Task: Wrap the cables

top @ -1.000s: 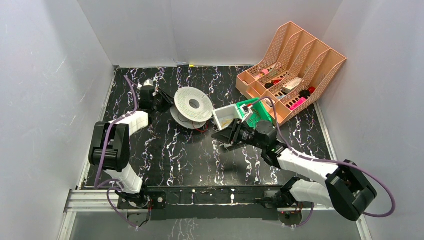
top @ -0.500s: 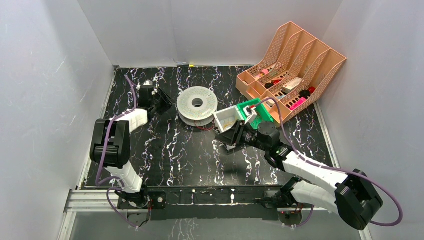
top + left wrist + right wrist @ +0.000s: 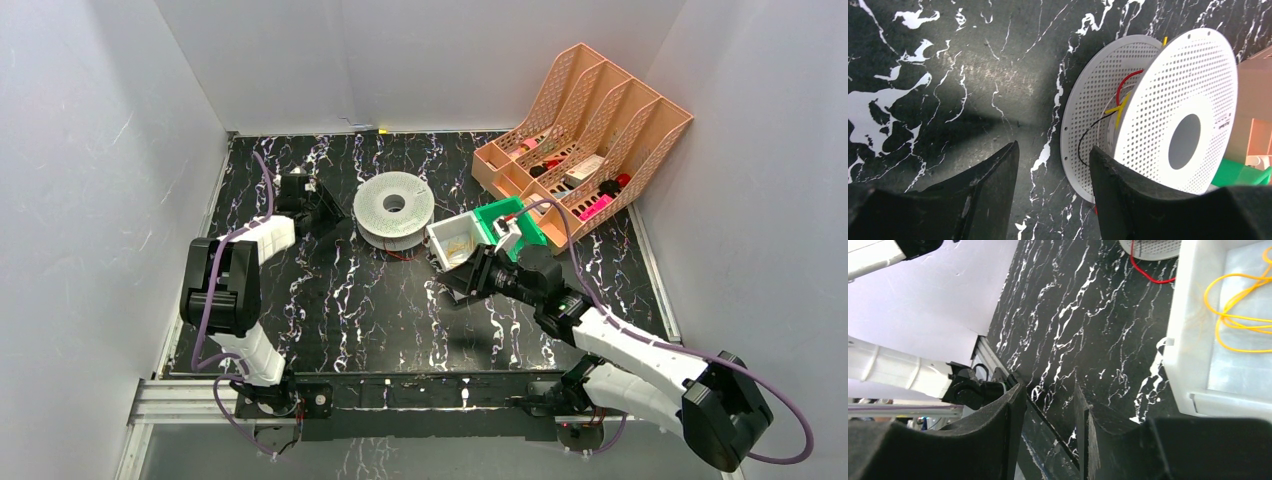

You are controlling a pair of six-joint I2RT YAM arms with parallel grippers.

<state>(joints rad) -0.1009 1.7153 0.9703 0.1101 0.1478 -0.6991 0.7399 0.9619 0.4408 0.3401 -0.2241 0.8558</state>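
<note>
The yellow cables (image 3: 1243,310) lie in loose loops inside a white box (image 3: 1193,340), which shows in the top view (image 3: 440,236) at mid-table. A short yellow wire end (image 3: 1120,107) sticks out between the flanges of the white round spool (image 3: 1158,115), beside a red and a black wire. The spool (image 3: 394,208) lies flat on the table. My left gripper (image 3: 1053,165) is open and empty, just left of the spool (image 3: 335,222). My right gripper (image 3: 1048,405) is open and empty, just in front of the white box (image 3: 455,285).
A green tray (image 3: 512,220) sits to the right of the white box. An orange file organizer (image 3: 585,130) with small items stands at the back right. A red wire (image 3: 1148,275) trails from the spool onto the black marbled table (image 3: 380,310). Grey walls enclose the table.
The spool stood tilted up against my left gripper and now lies flat. My left gripper has let it go and drawn slightly back. My right arm shifted a little to the right.
</note>
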